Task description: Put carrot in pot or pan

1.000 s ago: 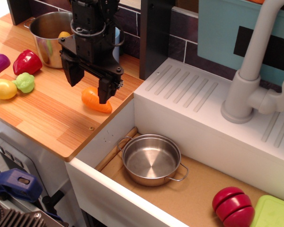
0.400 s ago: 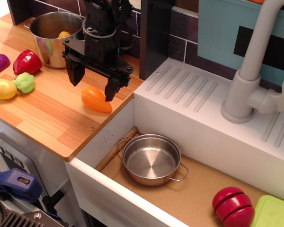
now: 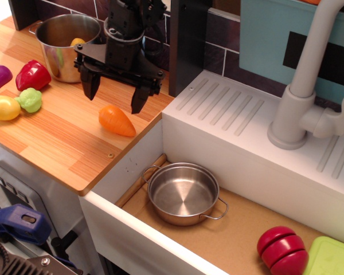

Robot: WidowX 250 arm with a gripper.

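Observation.image view, claw (image 3: 116, 95) spread wide above carrot (image 3: 116, 121) on tabletop (image 3: 57, 143), upper left, pan (image 3: 183, 193) lower centre

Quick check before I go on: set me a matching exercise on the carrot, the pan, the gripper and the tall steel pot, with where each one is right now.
Things:
1. carrot
2. pan
3. gripper
4. tall steel pot

Places or states:
A. down in the sink basin, empty
B. at the back of the wooden counter, something yellow inside
C. lying on the wooden counter near its right edge
D. open, above the counter, holding nothing

Pairs: 1-C, 2-A, 3-D, 4-B
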